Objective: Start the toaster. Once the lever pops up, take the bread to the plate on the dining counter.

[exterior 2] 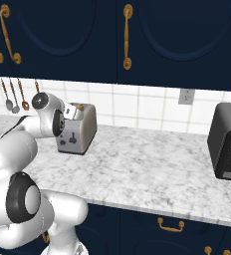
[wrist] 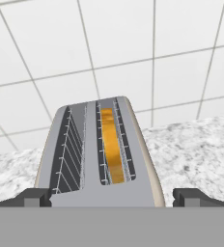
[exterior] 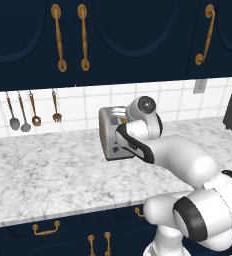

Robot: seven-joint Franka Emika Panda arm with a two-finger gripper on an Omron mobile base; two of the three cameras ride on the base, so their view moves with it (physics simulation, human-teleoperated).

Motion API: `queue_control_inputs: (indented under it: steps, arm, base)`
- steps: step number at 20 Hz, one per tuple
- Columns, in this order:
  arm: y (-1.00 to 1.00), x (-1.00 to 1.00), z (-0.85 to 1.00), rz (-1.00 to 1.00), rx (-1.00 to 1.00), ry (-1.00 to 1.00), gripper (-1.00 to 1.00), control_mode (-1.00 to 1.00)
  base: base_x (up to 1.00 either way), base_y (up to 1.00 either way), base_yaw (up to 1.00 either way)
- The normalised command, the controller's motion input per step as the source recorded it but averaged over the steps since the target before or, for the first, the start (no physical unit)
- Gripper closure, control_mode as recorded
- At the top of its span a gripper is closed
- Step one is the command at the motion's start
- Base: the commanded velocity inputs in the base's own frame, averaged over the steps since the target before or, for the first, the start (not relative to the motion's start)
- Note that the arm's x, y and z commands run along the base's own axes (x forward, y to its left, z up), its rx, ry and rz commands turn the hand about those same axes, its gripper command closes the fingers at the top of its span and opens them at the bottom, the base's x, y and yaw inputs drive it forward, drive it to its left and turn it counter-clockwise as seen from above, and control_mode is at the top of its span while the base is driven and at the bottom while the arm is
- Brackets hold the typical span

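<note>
black appliance parked at the counter's right end, utensils hung on the tiled wall, silver toaster set near the back edge, bread sunk in one slot, gripper spread wide above its near end

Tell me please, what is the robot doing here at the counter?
The robot arm is reaching over the toaster on the marbled counter. Its gripper is open, one fingertip on each side of the toaster's near end, holding nothing. A slice of bread sits in the right slot, seen from the hand; the other slot is empty. A black appliance stands farther along the counter.
</note>
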Motion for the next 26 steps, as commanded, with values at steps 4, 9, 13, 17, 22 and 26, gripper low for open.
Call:
queue_control_inputs:
  steps: [4, 9, 13, 17, 22, 26]
  arm:
    - [0.00, 0.00, 0.00, 0.00, 0.00, 0.00, -1.00, -1.00]
    - [0.00, 0.00, 0.00, 0.00, 0.00, 0.00, -1.00, -1.00]
    - [0.00, 0.00, 0.00, 0.00, 0.00, 0.00, -1.00, -1.00]
    - [0.00, 0.00, 0.00, 0.00, 0.00, 0.00, -1.00, -1.00]
    - [0.00, 0.00, 0.00, 0.00, 0.00, 0.00, -1.00, -1.00]
    - [0.00, 0.00, 0.00, 0.00, 0.00, 0.00, -1.00, -1.00]
  base:
    - [0.00, 0.00, 0.00]
    - [0.00, 0.00, 0.00]
    - [0.00, 0.00, 0.00]
    - [0.00, 0.00, 0.00]
    - [0.00, 0.00, 0.00]
    - [0.00, 0.00, 0.00]
